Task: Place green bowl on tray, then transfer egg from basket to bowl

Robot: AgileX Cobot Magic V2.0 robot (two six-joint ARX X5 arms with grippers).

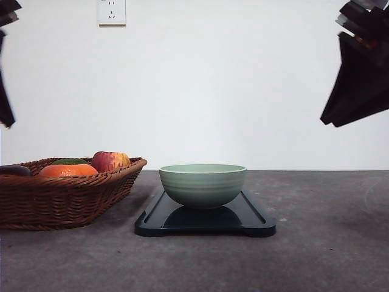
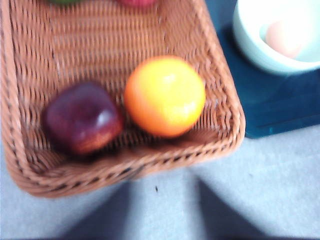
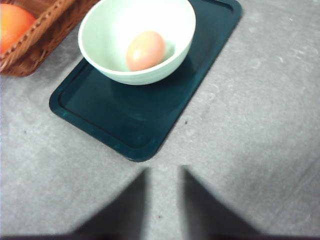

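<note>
Front view: my left gripper [image 1: 6,67] and right gripper [image 1: 358,67] hang high at the two upper corners, well above the grey table [image 1: 328,255]. From this angle I cannot tell how either pair of jaws stands. The green bowl [image 1: 203,185] sits upright on the tray [image 1: 255,220], towards the tray's far end. The basket [image 1: 67,198] lies just beside the tray on my left, apart from it. Above the basket's rim show an orange fruit [image 1: 68,170], a red-yellow apple [image 1: 110,160], something green and a dark fruit at the frame edge. The bowl's wall hides its contents here. A wall socket [image 1: 111,11] is seen overhead.

Right wrist view: looking down, the bowl's interior is exposed. The egg [image 3: 145,50] rests inside the bowl, near its centre. My right fingers [image 3: 207,210] appear as two dark, blurred prongs with a bare gap of table between them; these jaws are parted and hold nothing. A basket corner and the orange fruit lie beside the tray.

Left wrist view: blurred. The basket's near end holds the orange fruit and a dark red fruit [image 2: 82,117] side by side. My left fingers [image 2: 105,215] are likewise spread and empty. The egg shows faintly in the bowl.
</note>
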